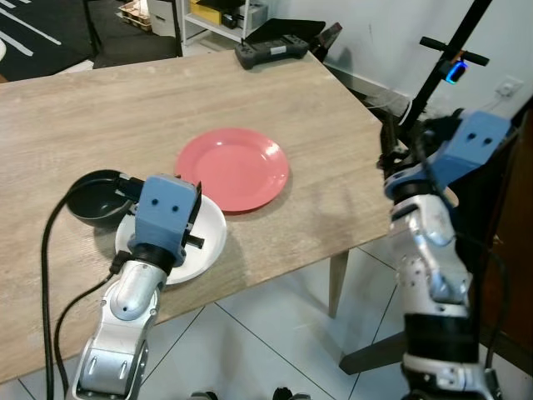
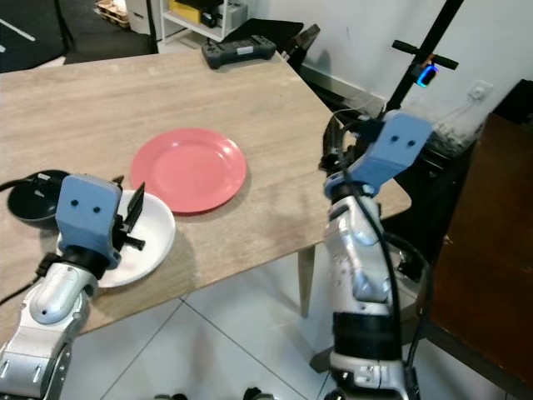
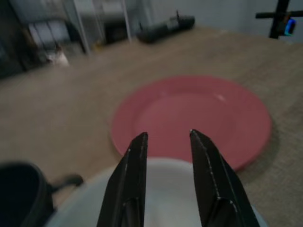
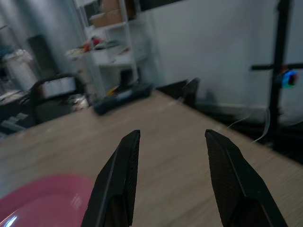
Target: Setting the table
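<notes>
The white plate (image 1: pixel 200 242) lies at the table's (image 1: pixel 333 167) near edge, lower left of frame, touching the red plate (image 1: pixel 235 167) at centre, a black bowl (image 1: pixel 93 198) beside it. The left gripper (image 3: pixel 168 142) hovers over it, fingers apart and empty; grasping its rim seems next. The right gripper (image 4: pixel 170 156), also spread, hangs at the table's right edge.

Red plate (image 1: pixel 233 167), white plate (image 1: pixel 200 242), black bowl (image 1: pixel 94 198), pale wood-grain table (image 1: pixel 100 108)
</notes>
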